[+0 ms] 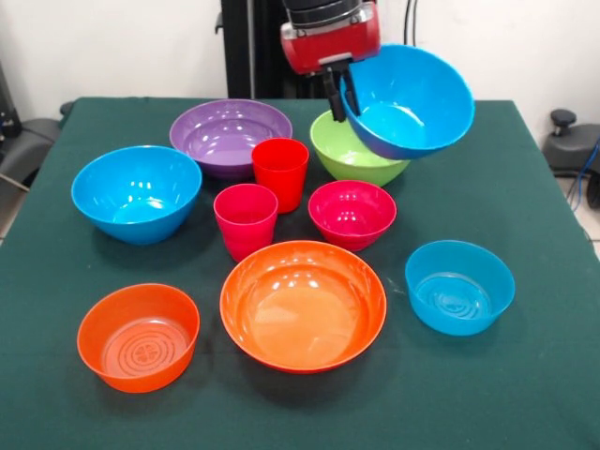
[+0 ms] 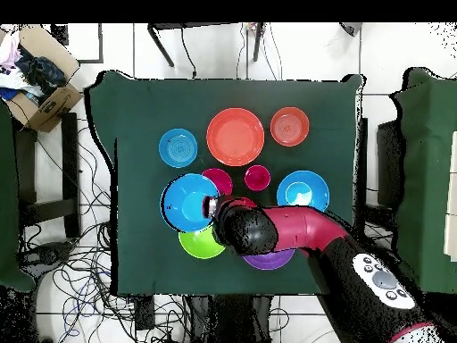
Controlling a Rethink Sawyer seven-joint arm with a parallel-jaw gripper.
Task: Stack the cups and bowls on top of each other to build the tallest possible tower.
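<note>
My gripper [image 1: 341, 94] is shut on the rim of a large blue bowl [image 1: 412, 101], which hangs tilted just above the lime green bowl [image 1: 356, 159]. In the overhead view the held blue bowl [image 2: 187, 202] partly covers the green bowl [image 2: 200, 245]. The red-orange cup [image 1: 280, 171] and the pink cup [image 1: 246, 218] stand upright mid-table. Around them stand the purple bowl [image 1: 230, 134], a second large blue bowl [image 1: 137, 192], the small magenta bowl [image 1: 352, 214], the large orange bowl [image 1: 303, 305], the small orange bowl [image 1: 138, 336] and the light blue bowl [image 1: 459, 286]. Each stands alone; no tower is in view.
A dark green cloth [image 1: 525, 375] covers the table [image 2: 134, 259]. On the floor beside it are a cardboard box [image 2: 40, 94], loose cables [image 2: 76, 277] and dark chairs [image 2: 428, 152]. My arm [image 2: 294, 234] crosses over the purple bowl [image 2: 268, 262].
</note>
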